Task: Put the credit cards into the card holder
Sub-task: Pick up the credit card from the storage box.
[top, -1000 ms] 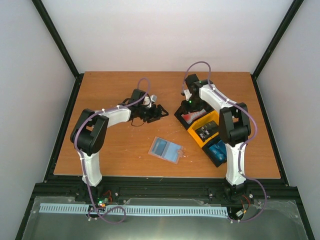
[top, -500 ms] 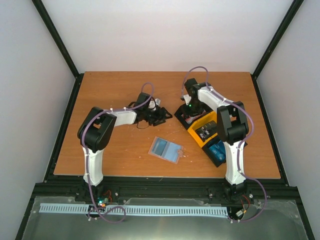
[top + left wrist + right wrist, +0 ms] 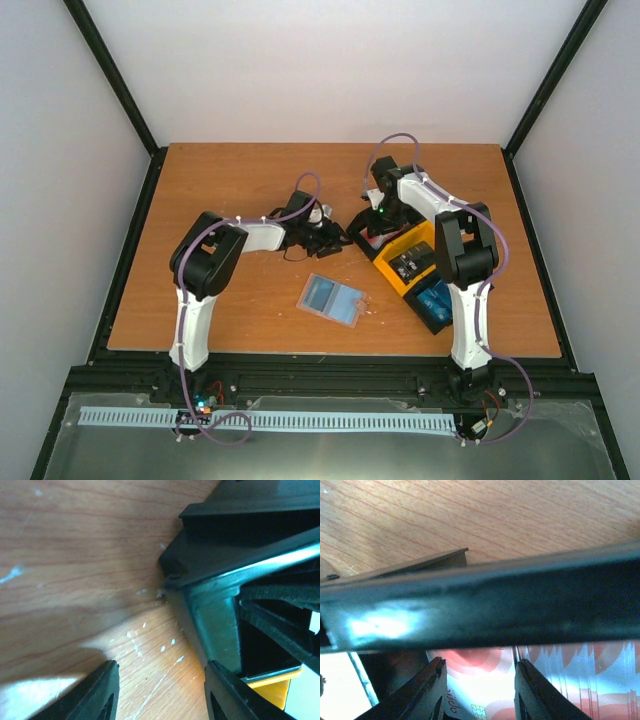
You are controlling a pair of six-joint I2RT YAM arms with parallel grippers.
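Fingers of left gripper (image 3: 161,675): apart over bare table (image 3: 75,555) with nothing between them; one finger sits just beside the black corner of the tray (image 3: 200,580).
Fingers of right gripper (image 3: 480,672): apart, either side of a red-and-white credit card (image 3: 480,690); cannot tell whether they pinch it.
In the way: the tray's glossy black wall crosses the right wrist view, hiding much of the cards behind it.
Card holder (image 3: 333,299): open and flat on the table, nearer the bases than both grippers, apart from them; long axis slants far-left to near-right.
Other cards: blue cards (image 3: 437,300) in the tray's near compartment.
Surfaces: scuffed wood-grain table; pale see-through pockets; black-and-yellow plastic tray.
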